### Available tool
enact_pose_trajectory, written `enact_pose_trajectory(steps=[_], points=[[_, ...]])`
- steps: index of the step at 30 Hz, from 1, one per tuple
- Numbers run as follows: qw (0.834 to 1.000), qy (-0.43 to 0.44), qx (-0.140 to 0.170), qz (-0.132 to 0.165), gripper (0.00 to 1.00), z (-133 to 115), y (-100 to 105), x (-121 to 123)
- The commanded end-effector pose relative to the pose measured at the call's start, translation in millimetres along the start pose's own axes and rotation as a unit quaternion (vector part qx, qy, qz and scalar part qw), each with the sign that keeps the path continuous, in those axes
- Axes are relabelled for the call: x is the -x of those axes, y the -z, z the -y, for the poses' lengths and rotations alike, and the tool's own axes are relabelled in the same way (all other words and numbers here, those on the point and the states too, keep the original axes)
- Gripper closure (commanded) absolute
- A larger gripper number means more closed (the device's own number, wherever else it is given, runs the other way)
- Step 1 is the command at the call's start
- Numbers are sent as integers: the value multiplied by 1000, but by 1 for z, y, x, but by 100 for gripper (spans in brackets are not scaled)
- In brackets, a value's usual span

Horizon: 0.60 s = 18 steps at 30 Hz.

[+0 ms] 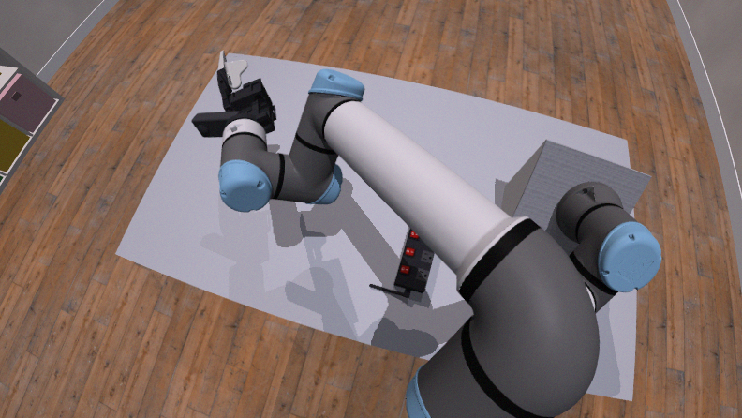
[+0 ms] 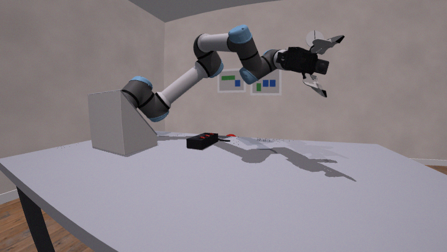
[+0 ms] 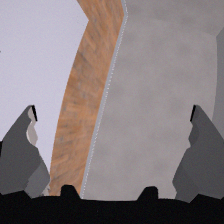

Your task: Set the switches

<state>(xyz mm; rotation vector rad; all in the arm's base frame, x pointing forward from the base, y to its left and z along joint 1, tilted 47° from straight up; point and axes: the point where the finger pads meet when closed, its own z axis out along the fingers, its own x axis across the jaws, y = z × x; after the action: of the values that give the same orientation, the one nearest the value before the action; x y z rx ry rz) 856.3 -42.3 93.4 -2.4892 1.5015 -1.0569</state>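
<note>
Here the gripper [image 2: 325, 64] is hanging high over the table [image 2: 218, 203] with its jaws spread wide and nothing between them. The power strip [image 2: 202, 140] is lying well below and far behind it, back toward the arm's grey pedestal [image 2: 115, 125], red switches [image 1: 409, 251] facing up, its cable [image 1: 386, 289] sticking out of one end.

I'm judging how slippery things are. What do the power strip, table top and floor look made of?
Power strip: likely matte black plastic, with red switches. Table top: smooth, pale grey, matte, perhaps laminate or painted board. Floor: wood planks, with visible grain and seams.
</note>
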Motion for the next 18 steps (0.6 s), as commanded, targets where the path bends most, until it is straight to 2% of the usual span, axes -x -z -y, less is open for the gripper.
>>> enact_pose_trajectory(steps=[1, 4, 12, 14, 18], points=[[997, 68, 11, 29, 0, -10, 2, 13], [991, 124, 16, 52, 0, -19, 6, 25], [976, 200, 18, 87, 0, -32, 13, 44], [965, 239, 17, 105, 0, -39, 17, 53], [959, 258, 16, 114, 0, -42, 19, 58]])
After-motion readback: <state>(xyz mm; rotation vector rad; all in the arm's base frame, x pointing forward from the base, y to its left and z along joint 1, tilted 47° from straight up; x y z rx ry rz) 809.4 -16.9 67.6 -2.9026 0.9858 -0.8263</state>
